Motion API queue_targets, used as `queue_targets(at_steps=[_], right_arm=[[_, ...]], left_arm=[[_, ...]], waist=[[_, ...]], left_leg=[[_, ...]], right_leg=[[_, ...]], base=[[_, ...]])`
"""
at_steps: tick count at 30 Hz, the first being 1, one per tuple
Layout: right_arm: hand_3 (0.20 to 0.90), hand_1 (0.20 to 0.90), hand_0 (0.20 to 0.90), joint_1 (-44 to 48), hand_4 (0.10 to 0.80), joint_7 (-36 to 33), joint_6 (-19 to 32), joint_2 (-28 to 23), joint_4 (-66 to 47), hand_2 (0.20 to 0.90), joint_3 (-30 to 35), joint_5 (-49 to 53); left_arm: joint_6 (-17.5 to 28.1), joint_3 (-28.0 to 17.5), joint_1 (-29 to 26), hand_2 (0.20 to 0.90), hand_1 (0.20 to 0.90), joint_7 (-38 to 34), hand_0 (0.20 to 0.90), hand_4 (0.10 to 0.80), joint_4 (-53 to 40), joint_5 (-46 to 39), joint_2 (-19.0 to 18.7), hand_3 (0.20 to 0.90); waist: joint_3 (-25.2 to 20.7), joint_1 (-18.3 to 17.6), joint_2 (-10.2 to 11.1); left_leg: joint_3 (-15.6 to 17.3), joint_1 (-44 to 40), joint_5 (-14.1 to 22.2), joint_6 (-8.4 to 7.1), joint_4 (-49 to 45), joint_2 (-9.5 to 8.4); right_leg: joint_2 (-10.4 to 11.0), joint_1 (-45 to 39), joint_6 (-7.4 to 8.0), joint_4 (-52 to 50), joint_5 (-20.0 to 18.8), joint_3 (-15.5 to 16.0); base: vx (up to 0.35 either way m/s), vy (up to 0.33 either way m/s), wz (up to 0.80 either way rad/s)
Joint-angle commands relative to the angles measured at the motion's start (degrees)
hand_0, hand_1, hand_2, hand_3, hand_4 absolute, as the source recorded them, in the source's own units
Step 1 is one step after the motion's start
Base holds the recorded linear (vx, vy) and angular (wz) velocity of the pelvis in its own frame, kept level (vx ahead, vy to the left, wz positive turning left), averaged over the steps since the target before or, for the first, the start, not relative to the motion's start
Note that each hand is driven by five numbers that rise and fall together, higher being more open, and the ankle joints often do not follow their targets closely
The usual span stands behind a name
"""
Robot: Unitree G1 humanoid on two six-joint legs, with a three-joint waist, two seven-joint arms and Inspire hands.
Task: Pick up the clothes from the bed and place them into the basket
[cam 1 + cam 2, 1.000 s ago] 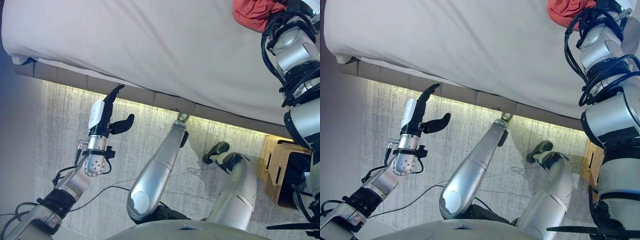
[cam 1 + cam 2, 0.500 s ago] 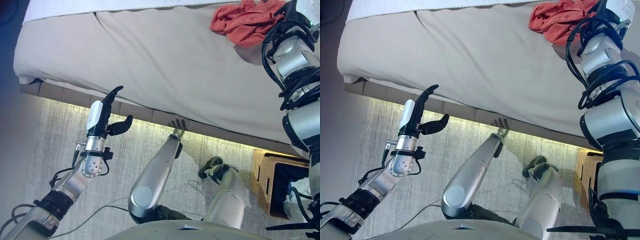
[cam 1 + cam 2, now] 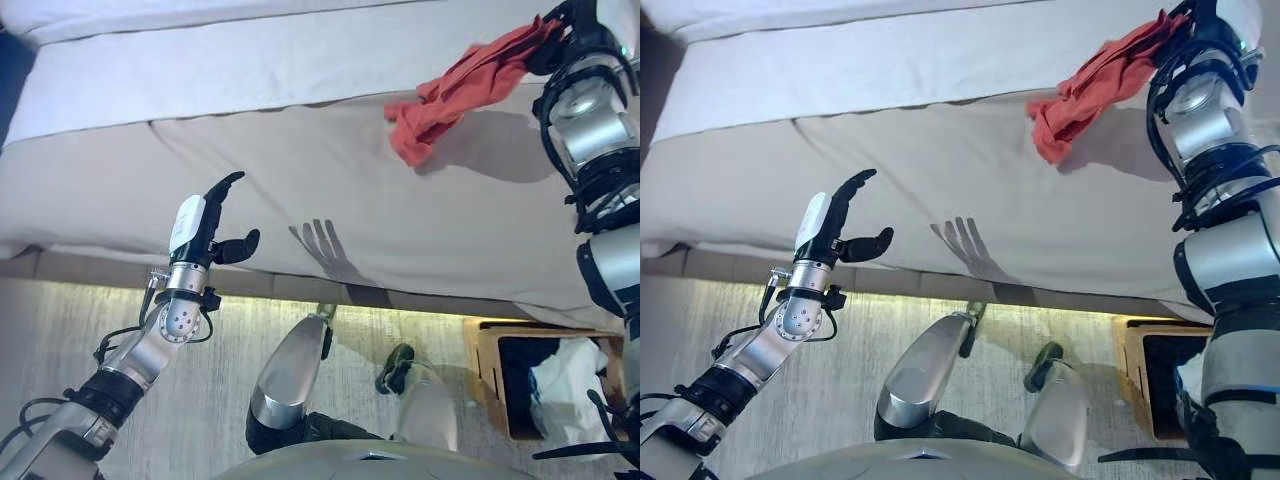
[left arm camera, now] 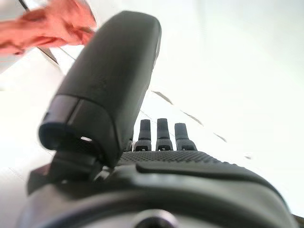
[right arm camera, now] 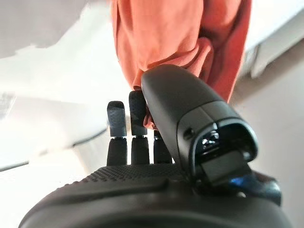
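Observation:
An orange-red cloth (image 3: 450,95) hangs stretched from my right hand (image 3: 556,38) above the grey bed (image 3: 300,160), with its lower end bunched close over the sheet. In the right wrist view my fingers (image 5: 135,116) and thumb are curled into the cloth (image 5: 180,42). My left hand (image 3: 205,225) is open and empty, held nearly level above the near part of the bed. It also shows in the left wrist view (image 4: 156,175), with the cloth (image 4: 42,23) far beyond it. The wicker basket (image 3: 488,352) stands on the floor at the lower right.
A white cloth (image 3: 565,385) lies in the basket. A white sheet band (image 3: 250,70) runs along the far part of the bed. A pale rug (image 3: 60,340) covers the floor in front of the bed.
The camera has tilted up, showing more of the bed. The cloth, earlier a heap by my right hand, now hangs stretched from it. My left hand keeps its pose.

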State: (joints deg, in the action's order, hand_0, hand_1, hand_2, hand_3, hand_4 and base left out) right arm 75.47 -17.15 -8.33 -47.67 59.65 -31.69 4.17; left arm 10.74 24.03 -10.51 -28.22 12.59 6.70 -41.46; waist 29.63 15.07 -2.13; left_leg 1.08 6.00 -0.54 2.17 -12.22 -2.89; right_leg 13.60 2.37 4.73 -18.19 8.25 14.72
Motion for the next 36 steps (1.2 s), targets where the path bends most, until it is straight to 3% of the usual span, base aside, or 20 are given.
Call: queue_targets(at_steps=[1, 12, 29, 36], right_arm=[[0.2, 0.3, 0.3, -1.6, 0.1, -2.2, 5.4, -7.3, -5.0, 0.3, -2.0, 0.4], [0.2, 0.3, 0.3, -4.4, 0.1, 0.2, 4.4, -13.8, -11.2, 0.3, 0.5, 0.3], [0.2, 0.3, 0.3, -17.7, 0.1, -3.4, 0.5, -18.5, -18.5, 0.3, 12.6, 1.4], [0.2, 0.3, 0.3, -22.1, 0.1, -1.6, 0.7, -19.7, -20.1, 0.3, 16.0, 1.5]], left_arm=[[0.2, -3.4, 0.5, 0.9, 0.9, -0.1, 0.9, 0.8, 0.5, 0.8, -0.8, 0.9], [0.0, -0.1, -2.1, 0.9, 0.9, 2.2, 0.9, 0.8, 7.9, 1.9, 2.5, 0.9], [2.2, 2.9, -7.1, 0.9, 0.9, 4.1, 0.9, 0.8, 13.1, 4.6, 6.0, 0.9], [2.6, 4.4, -8.9, 0.9, 0.9, 4.8, 0.9, 0.8, 13.8, 4.9, 6.9, 0.9]], waist=[[-14.9, -3.5, 2.9], [-23.5, -11.0, 4.4], [-24.0, -19.7, 3.7], [-23.7, -21.9, 3.2]], left_leg=[[1.5, -3.7, 5.3, -0.99, 3.8, 2.78], [8.2, -12.2, 1.8, -3.86, 16.6, 6.09], [13.7, -15.6, 4.0, -4.84, 17.2, 7.43], [13.9, -15.6, 4.2, -4.88, 17.2, 7.18]], right_leg=[[-2.5, -2.1, -1.53, 6.3, -4.1, 0.8], [-5.7, -6.6, 0.57, 19.6, -9.7, -3.3], [-8.6, -5.6, 0.56, 22.7, -11.4, -10.5], [-9.8, -5.1, 0.36, 22.8, -11.5, -12.8]], base=[[0.05, -0.013, -0.26], [0.009, 0.012, -0.36], [-0.036, -0.014, -0.25], [-0.017, -0.011, -0.18]])
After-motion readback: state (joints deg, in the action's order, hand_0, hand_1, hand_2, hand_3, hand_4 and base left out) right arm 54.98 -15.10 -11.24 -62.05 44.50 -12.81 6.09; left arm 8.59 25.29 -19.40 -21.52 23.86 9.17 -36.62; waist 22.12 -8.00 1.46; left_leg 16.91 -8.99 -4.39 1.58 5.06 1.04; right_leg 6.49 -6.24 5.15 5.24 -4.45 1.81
